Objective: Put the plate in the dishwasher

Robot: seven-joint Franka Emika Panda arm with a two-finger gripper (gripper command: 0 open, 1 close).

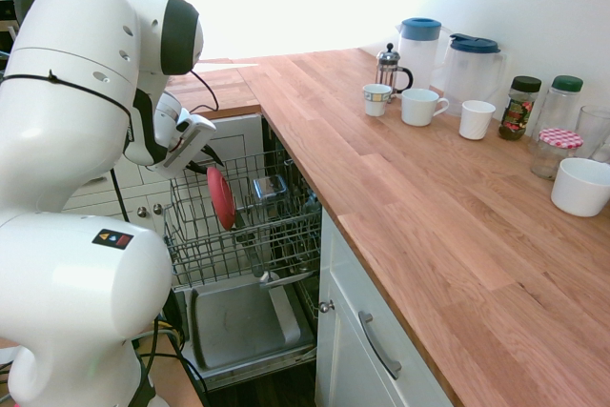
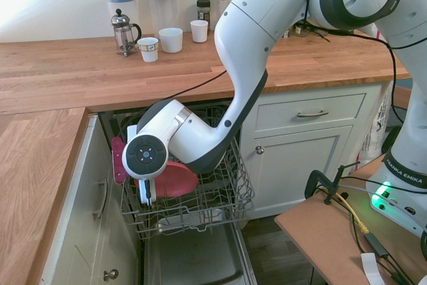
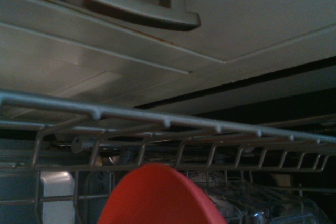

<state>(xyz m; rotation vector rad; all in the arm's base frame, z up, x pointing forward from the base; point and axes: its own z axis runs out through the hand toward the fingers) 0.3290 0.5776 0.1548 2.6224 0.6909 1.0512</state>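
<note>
First exterior view: plate [image 1: 221, 197], coral-pink, standing on edge inside the pulled-out wire rack [image 1: 286, 235] of the dishwasher [image 1: 243, 321]. Gripper [image 1: 202, 154] at the plate's upper rim; whether the fingers clasp it cannot be told. Wrist view: plate's curved edge [image 3: 157, 195] below rack wires, cabinet drawer handle [image 3: 131, 11] beyond. Countertop [image 1: 429, 207]: mugs [image 1: 422, 107], two jugs [image 1: 467, 69].

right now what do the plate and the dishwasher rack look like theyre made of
Plate: probably plastic or matte ceramic; flat coral-pink colour with no shine, thin rim. The look leaves it open.
Rack: grey metal wire, likely coated; thin rods crossing in a grid, dull sheen.
</note>
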